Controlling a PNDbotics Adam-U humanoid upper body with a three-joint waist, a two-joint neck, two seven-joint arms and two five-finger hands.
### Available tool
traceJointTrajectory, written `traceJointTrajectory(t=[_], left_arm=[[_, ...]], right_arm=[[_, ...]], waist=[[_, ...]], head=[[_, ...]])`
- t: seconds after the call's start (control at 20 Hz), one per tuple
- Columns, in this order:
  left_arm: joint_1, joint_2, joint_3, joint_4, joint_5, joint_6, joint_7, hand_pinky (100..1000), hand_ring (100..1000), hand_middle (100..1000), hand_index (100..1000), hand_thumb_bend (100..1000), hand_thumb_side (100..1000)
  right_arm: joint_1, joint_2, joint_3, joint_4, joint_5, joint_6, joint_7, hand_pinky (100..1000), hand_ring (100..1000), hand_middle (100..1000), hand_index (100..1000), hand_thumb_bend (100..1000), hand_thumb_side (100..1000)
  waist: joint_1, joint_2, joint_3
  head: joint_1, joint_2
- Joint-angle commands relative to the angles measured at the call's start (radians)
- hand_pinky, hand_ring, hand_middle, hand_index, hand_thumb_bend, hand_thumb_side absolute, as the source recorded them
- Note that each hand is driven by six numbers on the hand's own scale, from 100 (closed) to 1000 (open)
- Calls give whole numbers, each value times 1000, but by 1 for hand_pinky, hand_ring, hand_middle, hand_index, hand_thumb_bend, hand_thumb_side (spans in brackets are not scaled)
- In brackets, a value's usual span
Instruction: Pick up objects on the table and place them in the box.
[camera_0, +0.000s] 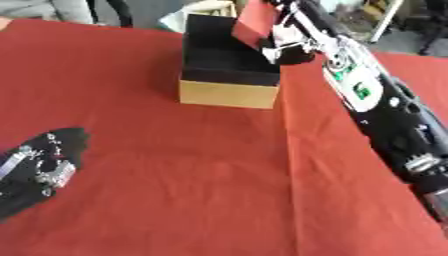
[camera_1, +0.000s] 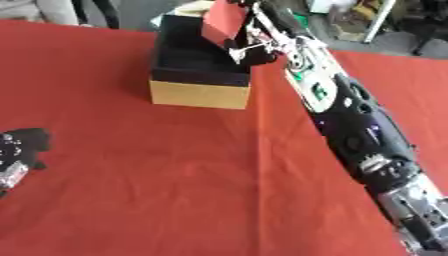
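Note:
A box (camera_0: 229, 93) with a tan front wall and black inside stands at the far middle of the red tablecloth. Nothing shows inside it from here. My right arm reaches up from the lower right. My right hand (camera_0: 290, 44) hovers over the box's far right corner, shut on a thick, box-shaped red object (camera_0: 255, 22). The object hangs tilted above the box opening, and its lower edge overlaps the right rim in this view. My left hand (camera_0: 44, 167) hovers above the cloth at the lower left, fingers relaxed, holding nothing.
A seam in the red cloth (camera_0: 287, 165) runs from the box's right corner toward the front edge. Behind the table are a pale piece of furniture (camera_0: 210, 7), a white pole (camera_0: 385, 22) and grey floor.

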Motion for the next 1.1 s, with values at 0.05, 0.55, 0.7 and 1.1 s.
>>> traceJointTrajectory(t=[0.05, 0.55, 0.7, 1.1], left_arm=[[-18, 5, -4, -14, 8, -2, -7, 741, 866, 804, 881, 100, 408], [-15, 3, -4, -13, 8, -1, -8, 741, 866, 804, 880, 100, 412], [-14, 3, -4, -13, 8, 0, -8, 741, 866, 804, 880, 100, 412], [-14, 2, -4, -13, 7, 1, -7, 741, 867, 804, 880, 100, 413]], right_arm=[[-35, 12, -30, 70, 40, -10, -38, 632, 673, 517, 775, 100, 100], [-33, 17, -40, 86, 50, -24, -81, 711, 815, 936, 972, 148, 100], [-31, 13, -41, 78, 42, -14, -108, 722, 830, 947, 987, 166, 100], [-29, 3, -30, 33, 54, -38, -84, 858, 989, 977, 985, 427, 201]], waist=[[8, -13, 4], [6, -14, 6], [6, -14, 2], [5, -14, -8]], head=[[-13, -13], [-10, -14], [-8, -15], [-5, -16]])
